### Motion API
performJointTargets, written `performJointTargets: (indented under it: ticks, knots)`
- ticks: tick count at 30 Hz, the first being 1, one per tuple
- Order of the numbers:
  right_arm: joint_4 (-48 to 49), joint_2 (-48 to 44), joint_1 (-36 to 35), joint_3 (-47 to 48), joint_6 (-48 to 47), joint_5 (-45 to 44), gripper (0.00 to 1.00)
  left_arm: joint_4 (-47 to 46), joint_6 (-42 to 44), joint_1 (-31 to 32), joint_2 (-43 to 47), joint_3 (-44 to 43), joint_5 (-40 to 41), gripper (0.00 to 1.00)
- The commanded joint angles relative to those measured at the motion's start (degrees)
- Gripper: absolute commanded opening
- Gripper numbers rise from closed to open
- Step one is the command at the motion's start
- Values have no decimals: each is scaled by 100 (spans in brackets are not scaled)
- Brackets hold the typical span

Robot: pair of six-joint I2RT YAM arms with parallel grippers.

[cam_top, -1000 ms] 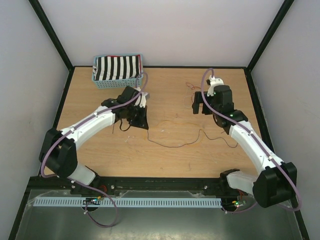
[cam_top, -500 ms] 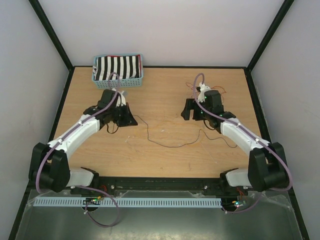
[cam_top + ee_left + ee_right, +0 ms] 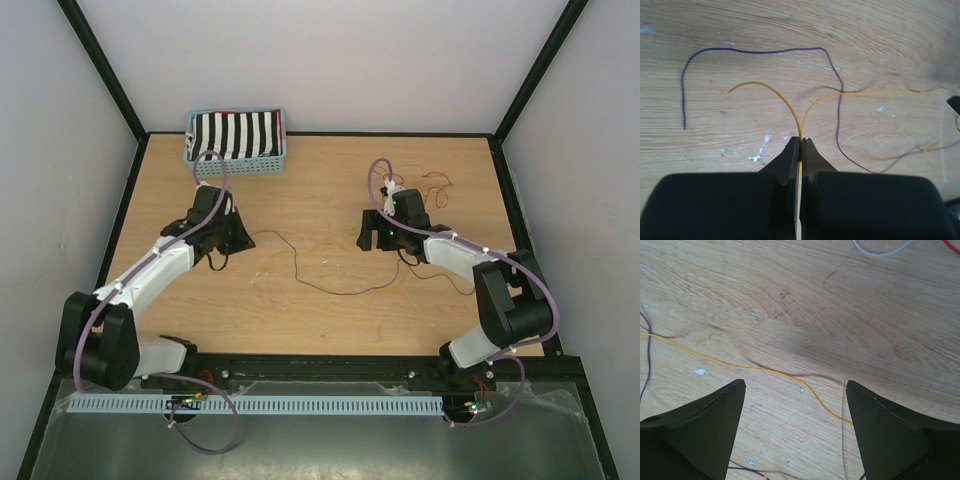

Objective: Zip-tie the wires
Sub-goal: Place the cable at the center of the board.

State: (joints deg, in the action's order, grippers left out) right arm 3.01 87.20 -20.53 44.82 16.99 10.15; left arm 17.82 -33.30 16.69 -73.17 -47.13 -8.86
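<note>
Wooden tabletop (image 3: 320, 180): left fingers (image 3: 790, 161) clamp thin yellow wire (image 3: 765, 84); right fingers (image 3: 715, 412) gape empty above it. Gathering; right grasp likely next.

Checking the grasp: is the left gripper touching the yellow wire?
Touching. The left wrist view shows the left gripper shut, with the yellow wire pinched between its jaws.

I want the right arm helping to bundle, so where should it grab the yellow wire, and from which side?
Take the yellow wire on the stretch beneath the open right gripper, coming straight down from above. It is hair-thin and runs close along the table, so a sideways approach would probably miss.
</note>
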Motion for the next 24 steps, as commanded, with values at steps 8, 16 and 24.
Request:
performJointTargets:
  ticks: [8,16,24]
  knots:
    - [331,519,-55,-106,-17,-255,90,-165,-188,18,-684,134,1140,0]
    - [-184,464,-54,-15,-337,-330,83,-176,-112,8,-850,152,1530,0]
    - [-820,-35,-56,-139,-760,-330,83,-177,-89,-38,-1113,71,1693,0]
